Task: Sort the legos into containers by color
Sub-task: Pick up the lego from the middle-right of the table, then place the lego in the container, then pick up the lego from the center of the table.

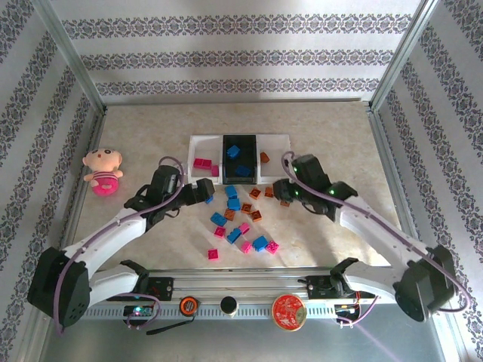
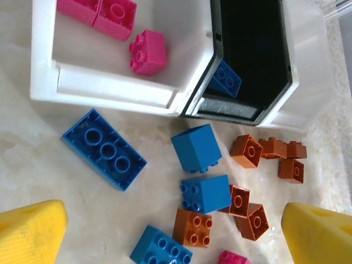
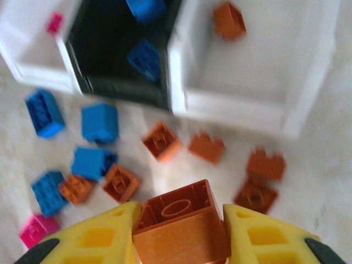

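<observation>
Loose legos [image 1: 241, 219] in blue, orange-brown and pink lie scattered in front of the joined containers [image 1: 198, 139]. The left white tray [image 2: 110, 88] holds pink bricks [image 2: 148, 52], the black middle tray [image 2: 247, 33] has two blue bricks [image 2: 225, 78], and the right white tray [image 3: 258, 60] holds one orange brick [image 3: 230, 20]. My left gripper [image 2: 173, 220] is open over blue and orange bricks near the trays' front left. My right gripper [image 3: 180, 231] is shut on an orange-brown brick [image 3: 181, 220], hollow underside up, in front of the right white tray.
A pink plush doll [image 1: 103, 171] sits at the far left of the table. A long blue brick [image 2: 104, 148] lies flat just before the left tray. Metal frame posts [image 1: 381, 143] and patterned walls close in the table's sides and back.
</observation>
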Available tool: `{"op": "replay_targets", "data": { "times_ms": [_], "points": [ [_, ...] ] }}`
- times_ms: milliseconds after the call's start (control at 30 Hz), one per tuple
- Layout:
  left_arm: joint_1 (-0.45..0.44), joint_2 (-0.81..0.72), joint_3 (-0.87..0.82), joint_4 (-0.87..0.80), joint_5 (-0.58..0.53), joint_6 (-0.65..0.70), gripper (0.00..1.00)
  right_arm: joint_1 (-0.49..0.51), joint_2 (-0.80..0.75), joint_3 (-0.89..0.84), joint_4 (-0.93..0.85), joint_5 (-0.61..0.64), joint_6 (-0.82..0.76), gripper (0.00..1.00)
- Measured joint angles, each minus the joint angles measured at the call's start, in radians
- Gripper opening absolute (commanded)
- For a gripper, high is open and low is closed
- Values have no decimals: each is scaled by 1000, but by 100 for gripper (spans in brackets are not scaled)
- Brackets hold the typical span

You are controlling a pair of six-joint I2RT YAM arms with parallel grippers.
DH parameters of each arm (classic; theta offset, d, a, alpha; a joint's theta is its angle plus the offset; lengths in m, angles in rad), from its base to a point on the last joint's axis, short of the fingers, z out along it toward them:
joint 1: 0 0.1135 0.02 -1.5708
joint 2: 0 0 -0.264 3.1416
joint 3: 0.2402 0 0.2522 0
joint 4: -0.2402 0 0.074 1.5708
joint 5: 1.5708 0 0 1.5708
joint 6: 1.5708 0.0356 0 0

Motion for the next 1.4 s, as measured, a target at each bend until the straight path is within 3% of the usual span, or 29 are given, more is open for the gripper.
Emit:
{"op": "replay_targets", "data": {
  "times_ms": [367, 433, 533, 600, 833, 1133, 1400],
  "points": [
    [0, -135, -74, -20, -4, -8, 100, -62, 537, 407, 72, 59, -56, 31],
    [0, -139, -79, -27, -7, -8, 100, -78, 593, 432, 71, 66, -56, 38],
    [0, -141, -87, -34, -10, -8, 100, -93, 644, 455, 64, 72, -59, 58],
    [0, -141, -90, -40, -10, -8, 100, -98, 655, 468, 60, 74, -58, 62],
    [0, -145, -92, -45, -15, -8, 100, -97, 563, 425, 81, 68, -50, 65],
    [0, -151, -115, -44, -25, -8, 100, -70, 166, 28, 168, 53, 24, 67],
    [0, -151, -137, -44, -25, -8, 100, -67, 111, -242, 181, 51, 92, 68]
  ]
}}
